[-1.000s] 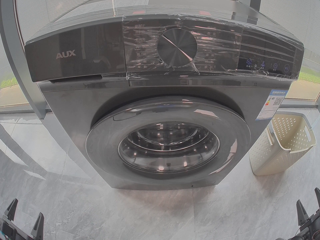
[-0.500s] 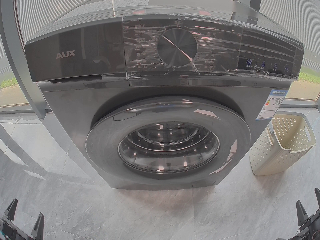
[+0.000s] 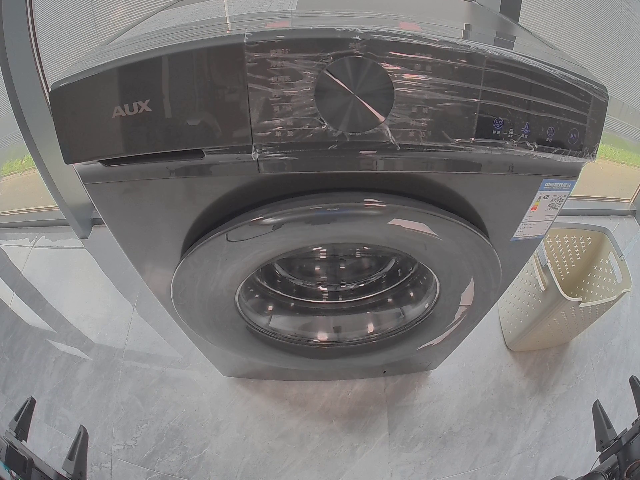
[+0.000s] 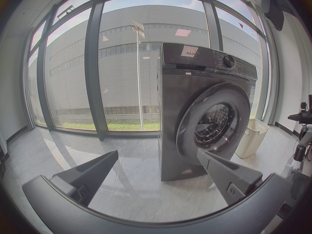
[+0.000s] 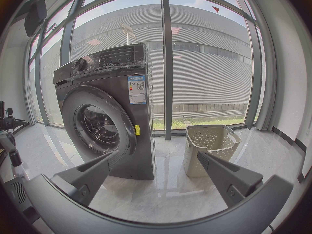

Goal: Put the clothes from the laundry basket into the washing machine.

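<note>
Grey metal makes up the washing machine (image 3: 133, 201), which takes the centre of the head view from the upper edge down past the middle. It stands on a pale marbled floor (image 3: 267, 428), in front of tall windows (image 5: 208, 65). Its round door (image 3: 213, 281) sits shut in the lower centre, with the drum (image 3: 337, 295) visible through the glass. Clear film (image 3: 287, 88) wraps the control panel (image 3: 453, 101) in the upper middle, with 1 round dial (image 3: 354, 95) on it. The cream laundry basket (image 3: 567, 288) stands upright on the floor at the right edge of the frame, just beside the machine's right side; the right wrist view shows its perforated inner walls. The left gripper (image 3: 53, 416) is in the lower left corner and the right gripper (image 3: 615, 395) in the lower right corner, both well apart from machine and basket. Each of the 2 is spread wide open with nothing held. A blue and white label (image 3: 545, 208) sticks to the machine's front at middle right
</note>
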### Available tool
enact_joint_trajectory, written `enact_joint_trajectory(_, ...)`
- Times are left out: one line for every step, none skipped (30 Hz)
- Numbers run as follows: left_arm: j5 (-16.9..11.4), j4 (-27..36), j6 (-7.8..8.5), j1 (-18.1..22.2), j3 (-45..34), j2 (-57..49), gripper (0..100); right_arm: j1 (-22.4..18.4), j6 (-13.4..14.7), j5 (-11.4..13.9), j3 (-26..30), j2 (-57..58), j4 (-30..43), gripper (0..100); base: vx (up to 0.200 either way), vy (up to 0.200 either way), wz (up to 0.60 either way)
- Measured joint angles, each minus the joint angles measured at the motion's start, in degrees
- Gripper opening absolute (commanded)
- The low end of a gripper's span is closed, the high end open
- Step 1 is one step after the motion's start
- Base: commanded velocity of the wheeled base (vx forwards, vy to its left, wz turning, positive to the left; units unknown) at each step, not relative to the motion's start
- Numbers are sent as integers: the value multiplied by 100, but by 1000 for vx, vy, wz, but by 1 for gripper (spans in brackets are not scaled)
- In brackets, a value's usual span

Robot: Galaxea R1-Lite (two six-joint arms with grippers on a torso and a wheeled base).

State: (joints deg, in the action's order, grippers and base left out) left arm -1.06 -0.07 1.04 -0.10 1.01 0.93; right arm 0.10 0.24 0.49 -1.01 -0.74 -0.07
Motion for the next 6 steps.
enact_joint_trajectory(0, 0, 0, 0, 0, 0, 100, 0, 2, 2, 0, 0, 0, 100, 0, 0, 0)
enact_joint_trajectory(2, 0, 0, 0, 0, 0, 100, 0, 0, 2, 0, 0, 0, 100, 0, 0, 0)
enact_joint_trajectory(0, 0, -2, 0, 0, 0, 100, 0, 0, 2, 0, 0, 2, 100, 0, 0, 0)
enact_joint_trajectory(0, 0, -2, 0, 0, 0, 100, 0, 0, 2, 0, 0, 0, 100, 0, 0, 0)
enact_joint_trajectory(0, 0, -2, 0, 0, 0, 100, 0, 0, 2, 0, -2, 2, 100, 0, 0, 0)
enact_joint_trajectory(2, 0, -2, 0, 0, 0, 100, 0, -2, 2, 0, -2, 0, 100, 0, 0, 0)
